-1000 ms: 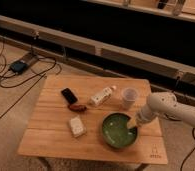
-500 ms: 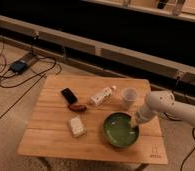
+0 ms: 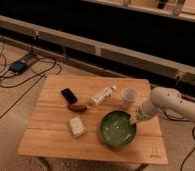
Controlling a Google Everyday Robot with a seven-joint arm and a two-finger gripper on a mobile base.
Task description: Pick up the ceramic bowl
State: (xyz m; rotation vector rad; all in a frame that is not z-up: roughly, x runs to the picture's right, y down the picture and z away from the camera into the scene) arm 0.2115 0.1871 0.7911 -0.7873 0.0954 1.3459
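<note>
The ceramic bowl (image 3: pixel 118 129) is large, round and glossy green with a darker rim and a pale speckled inside. It sits upright on the wooden table (image 3: pixel 51 135) toward the front right. My gripper (image 3: pixel 133 120) comes in from the right on a white arm (image 3: pixel 163 100) and is at the bowl's right rim, pointing down at it.
A small translucent cup (image 3: pixel 129 95) stands just behind the bowl. A white bottle (image 3: pixel 102 96) lies on its side mid-table. A black phone (image 3: pixel 68 95), a brown item (image 3: pixel 77 107) and a pale packet (image 3: pixel 77 126) lie to the left. Cables and a box (image 3: pixel 18 66) are on the floor.
The arm and gripper have shifted slightly up, still at the bowl's right rim. The bowl has shifted slightly left; the other items have not moved.
</note>
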